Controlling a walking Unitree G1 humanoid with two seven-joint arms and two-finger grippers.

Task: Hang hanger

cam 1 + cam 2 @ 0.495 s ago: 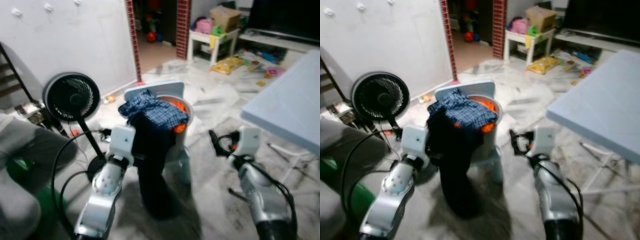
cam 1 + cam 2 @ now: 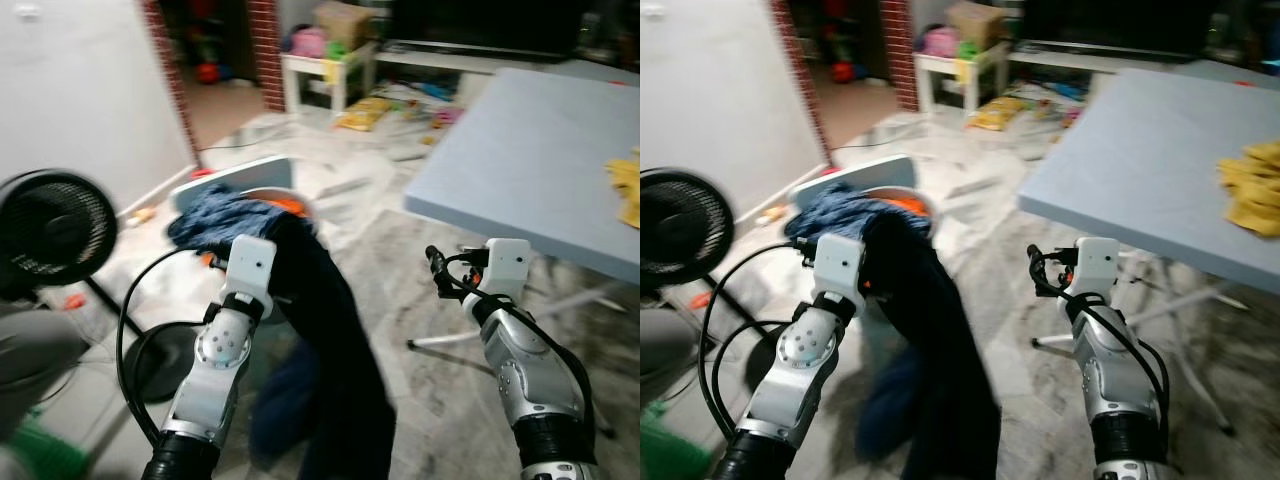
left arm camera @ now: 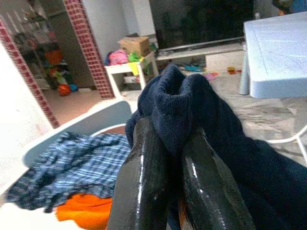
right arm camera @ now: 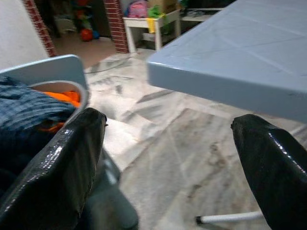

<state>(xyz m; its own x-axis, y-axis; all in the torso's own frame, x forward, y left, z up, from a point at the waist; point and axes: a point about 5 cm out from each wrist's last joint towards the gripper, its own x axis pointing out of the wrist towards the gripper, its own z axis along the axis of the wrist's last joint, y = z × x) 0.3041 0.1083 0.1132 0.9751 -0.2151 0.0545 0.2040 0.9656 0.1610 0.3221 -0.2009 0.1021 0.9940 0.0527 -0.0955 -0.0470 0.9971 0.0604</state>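
One dark navy knitted garment [image 2: 330,350] hangs from the left gripper [image 3: 170,143], whose two black fingers [image 3: 139,177] are clamped together on a bunched fold of the cloth. The garment trails down from the gripper toward the marbled grey floor [image 2: 400,290], in front of one pale blue-grey laundry basket [image 2: 235,178]. No hanger can be made out.

Inside the basket lie one blue checked cloth [image 3: 81,163], draped over its near rim, and one orange cloth [image 3: 84,213] beneath it.

The right gripper [image 4: 168,158] is held out over the floor, its two black fingers [image 4: 57,167] spread wide apart with nothing between them, just beside the near edge of one large pale blue plastic folding table [image 2: 530,150]. One crumpled yellow cloth [image 2: 1252,190] lies at the table's right edge.

To the robot's left stands one black pedestal fan [image 2: 50,230]. Further back, two red brick doorway pillars [image 2: 268,50] and one small white side table [image 2: 320,68] piled with toys.
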